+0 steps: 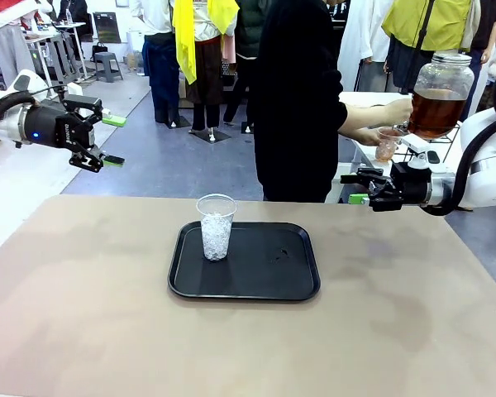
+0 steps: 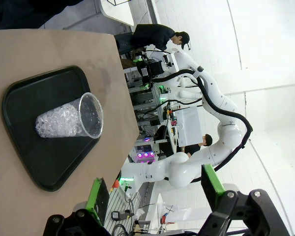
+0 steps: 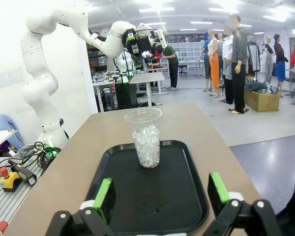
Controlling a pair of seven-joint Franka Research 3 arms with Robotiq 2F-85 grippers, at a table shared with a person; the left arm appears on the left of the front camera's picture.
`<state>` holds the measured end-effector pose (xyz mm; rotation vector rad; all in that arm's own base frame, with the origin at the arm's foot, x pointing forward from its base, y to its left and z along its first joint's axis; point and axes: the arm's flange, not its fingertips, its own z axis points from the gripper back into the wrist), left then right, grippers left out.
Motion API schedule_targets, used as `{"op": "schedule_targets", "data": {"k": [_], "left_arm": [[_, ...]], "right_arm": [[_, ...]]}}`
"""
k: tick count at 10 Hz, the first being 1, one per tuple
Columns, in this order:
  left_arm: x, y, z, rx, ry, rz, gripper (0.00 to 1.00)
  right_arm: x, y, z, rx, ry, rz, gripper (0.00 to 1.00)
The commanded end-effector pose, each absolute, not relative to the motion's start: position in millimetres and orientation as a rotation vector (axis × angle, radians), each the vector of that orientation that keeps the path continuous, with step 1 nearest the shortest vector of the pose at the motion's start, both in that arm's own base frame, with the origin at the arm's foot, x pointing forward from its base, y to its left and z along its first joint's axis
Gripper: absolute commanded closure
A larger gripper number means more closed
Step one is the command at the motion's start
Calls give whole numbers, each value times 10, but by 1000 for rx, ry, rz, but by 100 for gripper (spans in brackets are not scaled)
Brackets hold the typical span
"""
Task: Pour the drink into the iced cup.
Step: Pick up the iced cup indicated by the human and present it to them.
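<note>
A clear plastic cup of ice (image 1: 216, 227) stands upright on the left part of a black tray (image 1: 264, 277); the same iced cup (image 2: 69, 118) (image 3: 146, 137) appears in both wrist views. The drink (image 1: 436, 112), amber-brown, fills a large glass dispenser jar at the far right behind the table. A person's hand holds a small clear cup (image 1: 388, 145) under its spigot. My left gripper (image 1: 112, 141) hangs open in the air at the far left, beyond the table's back edge. My right gripper (image 1: 354, 188) is open at the right, near the table's back edge, holding nothing.
A person in black (image 1: 298, 99) stands behind the table's far side, arm stretched toward the jar. The tan table (image 1: 83, 331) lies bare around the tray. Faint wet marks show on the tray right of the cup.
</note>
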<state>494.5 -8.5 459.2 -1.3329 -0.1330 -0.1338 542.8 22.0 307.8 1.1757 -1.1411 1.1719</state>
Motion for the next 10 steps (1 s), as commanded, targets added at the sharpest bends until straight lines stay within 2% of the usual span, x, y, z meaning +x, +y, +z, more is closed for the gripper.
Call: {"op": "schedule_targets", "data": {"k": [1, 10], "left_arm": [[4922, -80, 4600, -1336, -134, -136, 0], [4922, -80, 4600, -1336, -134, -136, 0]], "right_arm": [[5445, 238, 3117, 1182, -1132, 1170, 0], [5445, 238, 3117, 1182, -1132, 1170, 0]]}}
